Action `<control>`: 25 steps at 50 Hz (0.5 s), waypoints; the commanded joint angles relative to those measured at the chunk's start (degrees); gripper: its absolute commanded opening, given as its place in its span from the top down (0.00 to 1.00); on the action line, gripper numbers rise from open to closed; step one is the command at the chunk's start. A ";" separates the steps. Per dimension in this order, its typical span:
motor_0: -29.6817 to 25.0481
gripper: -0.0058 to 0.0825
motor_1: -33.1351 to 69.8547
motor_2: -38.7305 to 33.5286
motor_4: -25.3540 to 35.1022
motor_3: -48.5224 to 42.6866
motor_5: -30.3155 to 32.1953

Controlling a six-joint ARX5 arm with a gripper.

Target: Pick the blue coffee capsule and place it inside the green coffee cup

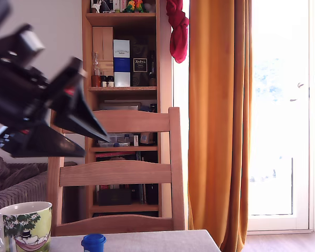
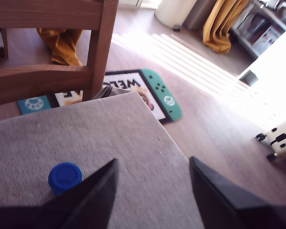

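Capsule [image 2: 65, 177]: sitting untouched on counter [image 2: 133, 143]. Tool [image 2: 152, 191]: hanging above, jaws spread, carrying nothing. Cup [image 1: 25, 226]: waiting nearby. Pickup and placement both remaining.

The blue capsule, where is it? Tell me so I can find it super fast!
Find the big wooden chair in the exterior view; the grey table sits in front of it. On the table, right of the green coffee cup, stands the blue coffee capsule. It is tiny and bright blue, far smaller than the mug.
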 commanded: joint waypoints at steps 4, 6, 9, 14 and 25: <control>-0.24 0.09 7.63 5.44 -1.88 -7.78 -0.90; -0.22 0.09 9.66 7.76 -2.38 -10.62 -0.90; 0.04 0.09 12.26 11.39 -2.75 -15.37 -0.79; 0.61 0.09 16.41 17.40 -3.06 -22.73 0.59; 0.94 0.09 24.85 26.73 -4.07 -31.02 2.80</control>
